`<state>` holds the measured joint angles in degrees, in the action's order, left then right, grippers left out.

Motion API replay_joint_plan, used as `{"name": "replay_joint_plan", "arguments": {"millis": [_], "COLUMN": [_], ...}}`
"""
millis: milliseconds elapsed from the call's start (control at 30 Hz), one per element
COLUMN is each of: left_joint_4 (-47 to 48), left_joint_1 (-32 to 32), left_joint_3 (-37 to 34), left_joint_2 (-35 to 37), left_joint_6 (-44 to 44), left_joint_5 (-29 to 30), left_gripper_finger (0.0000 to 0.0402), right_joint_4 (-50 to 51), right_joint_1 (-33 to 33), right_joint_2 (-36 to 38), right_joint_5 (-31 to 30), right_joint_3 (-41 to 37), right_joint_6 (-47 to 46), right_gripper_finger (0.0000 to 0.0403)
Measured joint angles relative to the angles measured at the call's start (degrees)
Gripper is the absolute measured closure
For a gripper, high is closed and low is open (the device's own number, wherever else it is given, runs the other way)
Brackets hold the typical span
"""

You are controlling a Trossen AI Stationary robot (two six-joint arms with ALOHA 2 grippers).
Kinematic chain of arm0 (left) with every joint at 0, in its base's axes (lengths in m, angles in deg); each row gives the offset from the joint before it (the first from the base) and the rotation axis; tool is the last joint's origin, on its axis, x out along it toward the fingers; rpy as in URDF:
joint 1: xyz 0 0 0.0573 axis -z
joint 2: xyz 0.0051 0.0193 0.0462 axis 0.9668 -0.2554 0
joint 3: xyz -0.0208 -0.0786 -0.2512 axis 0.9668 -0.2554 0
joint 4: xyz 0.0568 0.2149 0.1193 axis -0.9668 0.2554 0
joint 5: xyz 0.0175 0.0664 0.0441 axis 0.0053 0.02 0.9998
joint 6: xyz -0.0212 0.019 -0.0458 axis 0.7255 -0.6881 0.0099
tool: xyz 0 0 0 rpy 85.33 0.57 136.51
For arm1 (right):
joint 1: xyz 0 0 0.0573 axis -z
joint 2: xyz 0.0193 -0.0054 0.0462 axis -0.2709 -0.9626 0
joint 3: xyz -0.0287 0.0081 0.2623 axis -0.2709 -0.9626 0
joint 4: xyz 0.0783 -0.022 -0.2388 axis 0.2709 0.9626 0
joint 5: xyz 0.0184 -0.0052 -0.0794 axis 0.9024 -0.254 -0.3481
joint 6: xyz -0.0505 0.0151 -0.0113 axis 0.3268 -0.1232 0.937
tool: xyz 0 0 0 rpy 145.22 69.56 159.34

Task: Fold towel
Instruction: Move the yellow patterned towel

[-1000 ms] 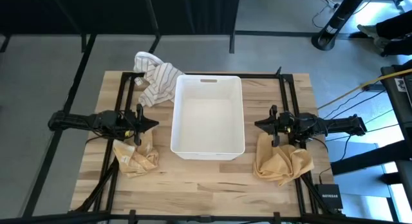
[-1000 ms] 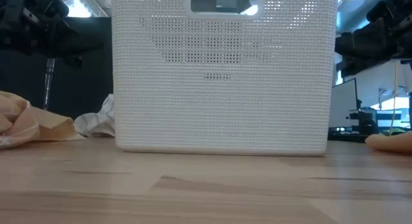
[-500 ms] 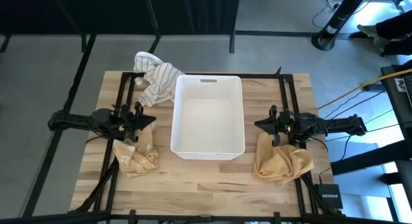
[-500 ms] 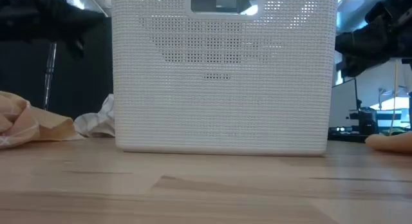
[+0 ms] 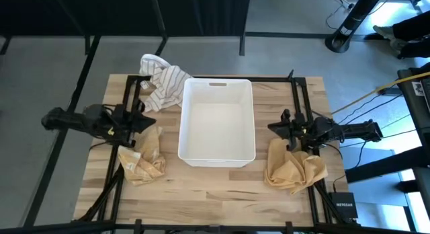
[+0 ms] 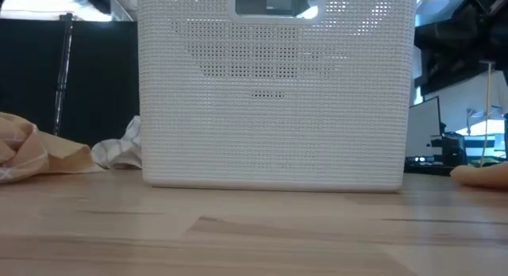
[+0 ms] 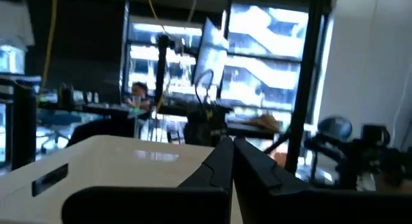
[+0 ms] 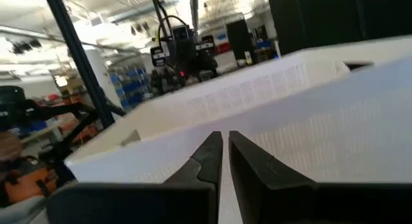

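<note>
Left gripper (image 5: 149, 122) closed, empty, above a crumpled tan towel (image 5: 141, 160). Right gripper (image 5: 277, 128) nearly shut, empty, its own tan towel (image 5: 293, 170) just below; white bin (image 5: 216, 121) between them. Advice: open first, pinch one corner, lift clear.

A: What is cut off or hidden in the low view?
B: The tan towel (image 6: 36, 153) runs off one edge, another tan cloth (image 6: 484, 175) off the other. The white basket (image 6: 275, 90) loses its top and hides most of the striped cloth (image 6: 119, 151).

A: And the wrist views?
B: The room is blurred; the far arm (image 7: 360, 147) is indistinct.
</note>
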<state>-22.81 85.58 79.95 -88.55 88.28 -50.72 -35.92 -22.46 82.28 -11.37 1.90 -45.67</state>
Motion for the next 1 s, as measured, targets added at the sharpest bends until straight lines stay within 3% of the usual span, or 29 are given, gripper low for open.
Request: {"name": "replay_joint_plan", "arguments": {"millis": [233, 400, 533, 700, 800, 1000], "left_joint_4": [30.4, 51.5, 67.0, 82.7, 84.5, 83.0], "left_joint_1": [3.4, 7.7, 11.9, 16.6, 18.8, 19.4], "left_joint_3": [26.3, 38.8, 41.8, 41.8, 41.8, 41.8], "left_joint_2": [-19.2, -30.8, -37.3, -43.5, -46.4, -50.4], "left_joint_6": [6.6, 15.8, 27.8, 46.6, 51.3, 51.2], "left_joint_5": [0.0, 0.0, -0.1, -4.9, -6.8, -10.4], "left_gripper_finger": [0.04, 0.04, 0.04, 0.04, 0.04, 0.04], "right_joint_4": [-0.5, -0.5, -0.1, 0.0, 0.0, 0.1], "right_joint_1": [0.0, 0.0, 0.0, 0.0, 0.0, 0.0], "right_joint_2": [0.0, 0.0, 0.0, 0.0, 0.0, 0.0], "right_joint_5": [-2.9, -2.9, -2.9, -2.8, -2.3, -2.2], "right_joint_3": [0.0, 0.0, 0.0, 0.0, 0.0, 0.0], "right_joint_6": [4.0, 5.3, 5.5, 5.5, 4.9, 3.5], "right_gripper_finger": [0.037, 0.037, 0.037, 0.037, 0.037, 0.037]}}
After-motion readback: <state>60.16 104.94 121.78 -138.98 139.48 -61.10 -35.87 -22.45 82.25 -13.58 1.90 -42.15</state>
